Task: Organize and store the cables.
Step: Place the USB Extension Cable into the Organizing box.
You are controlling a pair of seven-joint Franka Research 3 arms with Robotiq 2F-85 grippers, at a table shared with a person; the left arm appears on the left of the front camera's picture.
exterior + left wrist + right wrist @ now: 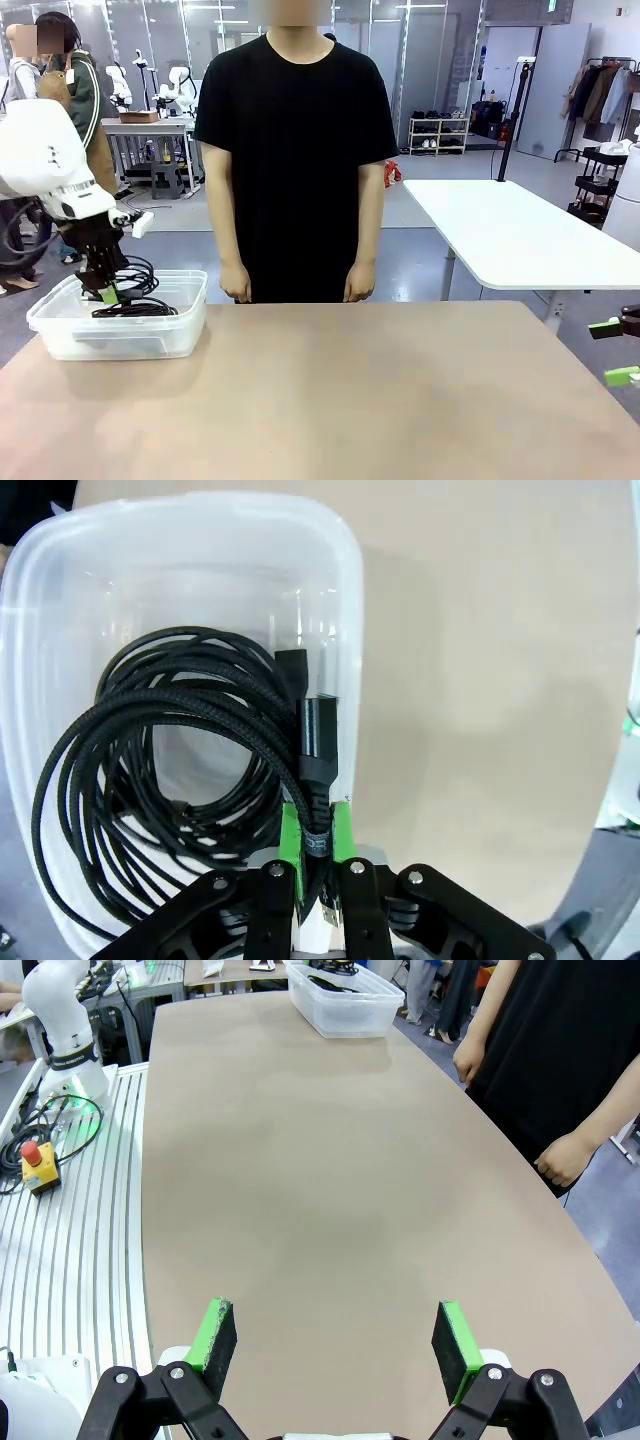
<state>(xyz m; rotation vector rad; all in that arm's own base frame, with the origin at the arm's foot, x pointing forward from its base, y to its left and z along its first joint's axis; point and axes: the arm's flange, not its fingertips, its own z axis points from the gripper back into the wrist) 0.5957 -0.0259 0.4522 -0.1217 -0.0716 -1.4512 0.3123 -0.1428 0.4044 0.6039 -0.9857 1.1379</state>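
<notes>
Black coiled cables (170, 770) lie in a clear plastic bin (150, 335) at the table's far left. My left gripper (316, 835) hangs over the bin, shut on the plug end of a black cable (316, 750) whose coil droops into the bin. From the front, that gripper (108, 292) sits just above the cables (135, 300). My right gripper (335, 1345) is open over bare table near the right edge, with nothing between its green pads (212, 1332); its fingertips (605, 327) show at the front view's right edge.
A person in a black shirt (295, 150) stands at the far side with both hands (357, 290) hanging by the table edge. The tan table (350, 400) spreads wide between the bin and my right gripper. A white table (510, 235) stands behind.
</notes>
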